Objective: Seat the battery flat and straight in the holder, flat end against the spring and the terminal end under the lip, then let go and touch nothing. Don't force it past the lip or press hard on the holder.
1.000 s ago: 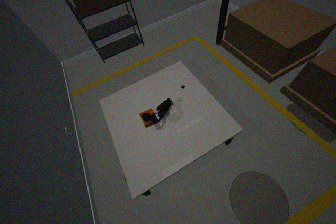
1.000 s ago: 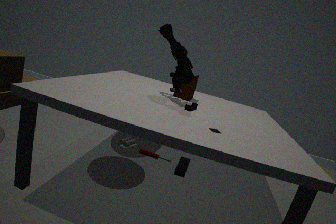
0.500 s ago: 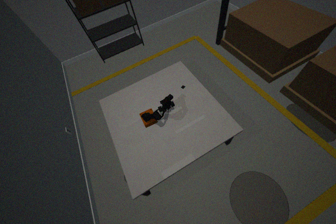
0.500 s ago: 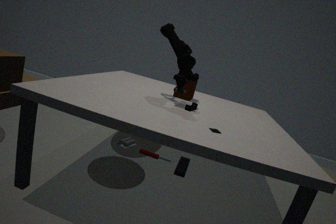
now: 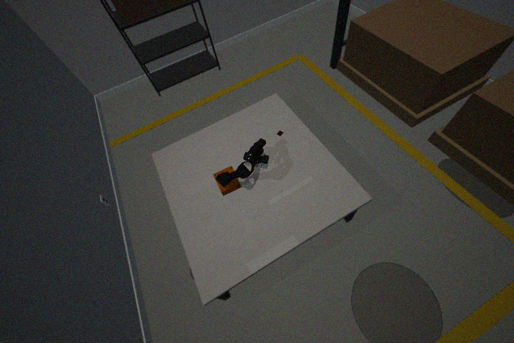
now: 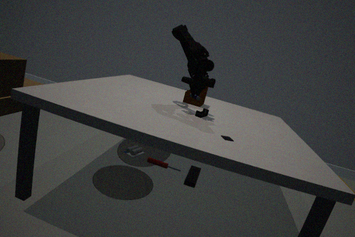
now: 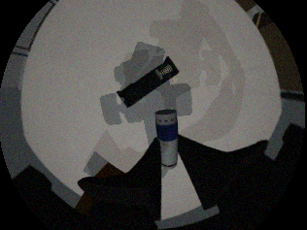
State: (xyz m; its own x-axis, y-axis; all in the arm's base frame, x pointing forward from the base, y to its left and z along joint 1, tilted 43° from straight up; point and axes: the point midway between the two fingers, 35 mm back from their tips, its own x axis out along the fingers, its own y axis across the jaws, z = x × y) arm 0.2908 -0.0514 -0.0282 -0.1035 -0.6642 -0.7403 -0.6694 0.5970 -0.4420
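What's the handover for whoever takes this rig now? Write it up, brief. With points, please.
Gripper [image 6: 195, 96] [image 7: 166, 139]: jaws shut on the battery [image 6: 196, 96] [image 7: 167, 132], a white cylinder with a blue band.
Holder [image 6: 201, 113] [image 7: 148, 82]: on the table [image 5: 265, 222] [image 6: 100, 99] [image 7: 58, 96], its spring [image 7: 166, 71] at one end; the battery is outside it, at an angle to its length in the wrist view.
Done: battery gripped.
Left: line it up, flat end to the spring, terminal end under the lip, seat it flat without forcing, let go, touch nothing.

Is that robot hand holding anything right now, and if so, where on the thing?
Yes: the gripper holds the battery by the plain pale part below its blue band.
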